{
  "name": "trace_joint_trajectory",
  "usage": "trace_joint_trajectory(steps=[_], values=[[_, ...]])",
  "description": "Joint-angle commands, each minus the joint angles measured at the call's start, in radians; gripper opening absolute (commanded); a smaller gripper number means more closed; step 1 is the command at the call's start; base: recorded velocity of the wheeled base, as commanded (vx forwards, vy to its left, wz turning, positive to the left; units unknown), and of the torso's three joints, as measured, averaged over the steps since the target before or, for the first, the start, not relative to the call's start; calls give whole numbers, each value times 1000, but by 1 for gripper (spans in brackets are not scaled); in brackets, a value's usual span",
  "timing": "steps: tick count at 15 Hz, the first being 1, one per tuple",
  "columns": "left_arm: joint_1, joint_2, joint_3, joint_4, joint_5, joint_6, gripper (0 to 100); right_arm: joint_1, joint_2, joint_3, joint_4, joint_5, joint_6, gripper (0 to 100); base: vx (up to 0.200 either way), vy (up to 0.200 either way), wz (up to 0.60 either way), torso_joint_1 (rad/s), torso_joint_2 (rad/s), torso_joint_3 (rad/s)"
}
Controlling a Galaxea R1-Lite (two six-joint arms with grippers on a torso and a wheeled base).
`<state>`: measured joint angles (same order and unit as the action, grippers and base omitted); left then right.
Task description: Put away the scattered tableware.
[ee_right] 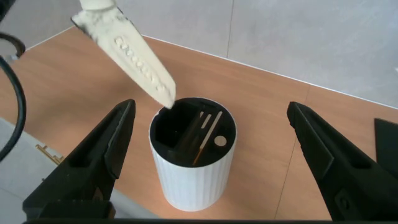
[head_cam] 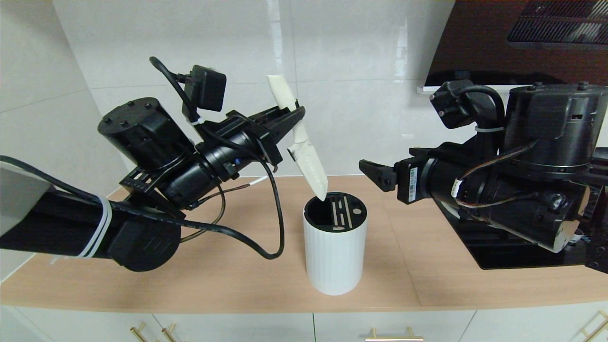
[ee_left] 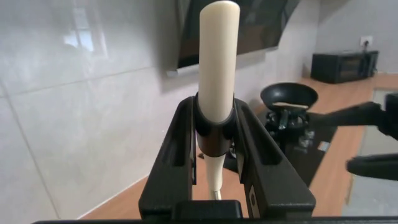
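Note:
My left gripper [head_cam: 292, 116] is shut on a cream-white knife [head_cam: 304, 152], held by its handle [ee_left: 217, 62] with the blade pointing down. The blade tip [ee_right: 163, 93] sits just above the rim of a white ribbed holder [head_cam: 335, 247] with a black slotted top [ee_right: 194, 129], over its larger open compartment. My right gripper [head_cam: 377, 173] hangs open to the right of the holder, a little above its top, with nothing between its fingers [ee_right: 102, 158].
The holder stands on a wooden counter [head_cam: 237, 280] near its front edge. A black cooktop [head_cam: 513, 251] lies at the right, with a frying pan [ee_left: 288, 95] on it. A tiled wall [head_cam: 332, 71] and a range hood [head_cam: 522, 42] stand behind.

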<state>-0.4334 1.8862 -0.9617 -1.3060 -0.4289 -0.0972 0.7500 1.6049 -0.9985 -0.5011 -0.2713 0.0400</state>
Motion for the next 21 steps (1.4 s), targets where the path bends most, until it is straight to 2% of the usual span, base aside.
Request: trace_joint_trajectory(steps=[1,3,5,10,11,12,17,21], values=[[-30,-6,34,-1,-1,25,0,0,4,0,-1,0,0,100,0,0,0,0,0,0],[-56,-6,60,1,-1,34,0,0,4,0,-1,0,0,100,0,0,0,0,0,0],[-57,4,63,1,-1,50,0,0,1,0,-1,0,0,100,0,0,0,0,0,0],[-51,-1,63,1,-1,56,0,2,4,0,-1,0,0,100,0,0,0,0,0,0],[-51,2,67,2,-1,79,0,2,4,0,-1,0,0,100,0,0,0,0,0,0],[-51,4,69,4,-1,82,0,0,4,0,-1,0,0,100,0,0,0,0,0,0],[-31,10,92,53,-1,145,0,2,6,3,-1,-2,-2,100,0,0,0,0,0,0],[-38,33,77,51,-1,148,0,2,6,8,-2,-2,-8,100,0,0,0,0,0,0]])
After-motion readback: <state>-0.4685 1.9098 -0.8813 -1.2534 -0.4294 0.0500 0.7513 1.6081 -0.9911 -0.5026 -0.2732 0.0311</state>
